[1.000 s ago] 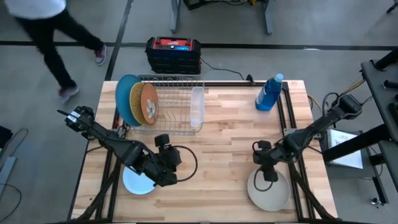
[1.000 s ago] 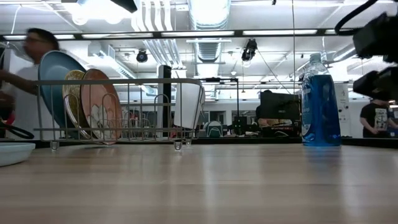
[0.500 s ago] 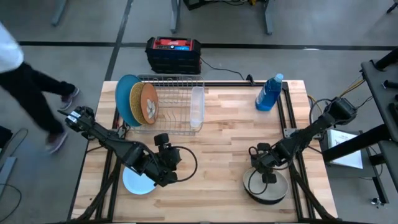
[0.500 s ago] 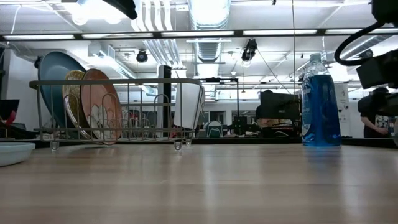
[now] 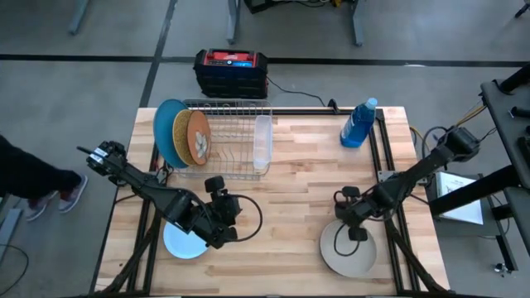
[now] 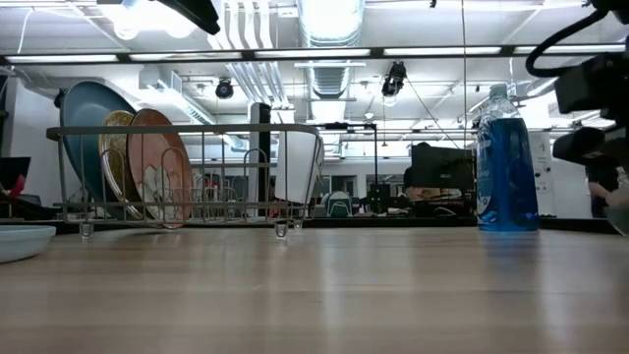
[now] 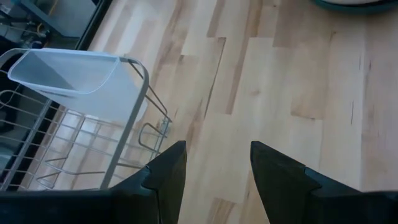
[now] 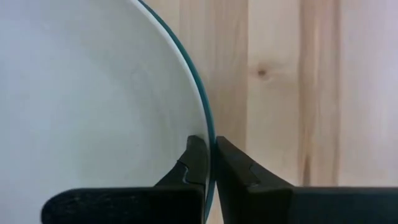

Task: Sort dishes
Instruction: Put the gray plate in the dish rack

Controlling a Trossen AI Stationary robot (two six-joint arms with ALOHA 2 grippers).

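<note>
Right tool: I am clamping the right tool onto the rim of the beige-grey plate, one finger inside the lip and one outside, near the front right of the tabletop.

Left tool: I am holding the left tool with its fingers apart and nothing between them, high over the front left of the tabletop, just beside the small pale blue plate.

In the rack: the large blue plate, the gold speckled plate and a brown plate are standing on edge together at the left end of the wire dish rack. The clear cup is sitting at the rack's right end.

Left to sort: by my reading, three plates are racked and two are waiting flat on the wood, the beige-grey one now gripped and the pale blue one untouched. That is putting me a little past halfway.

Bystanders: the blue bottle is standing at the back right corner, well apart from both plates. A person's legs are showing on the floor beyond the left edge.

Next: I am judging that the gripped plate needs lifting and tipping upright to slot into the free wires beside the brown plate.
</note>
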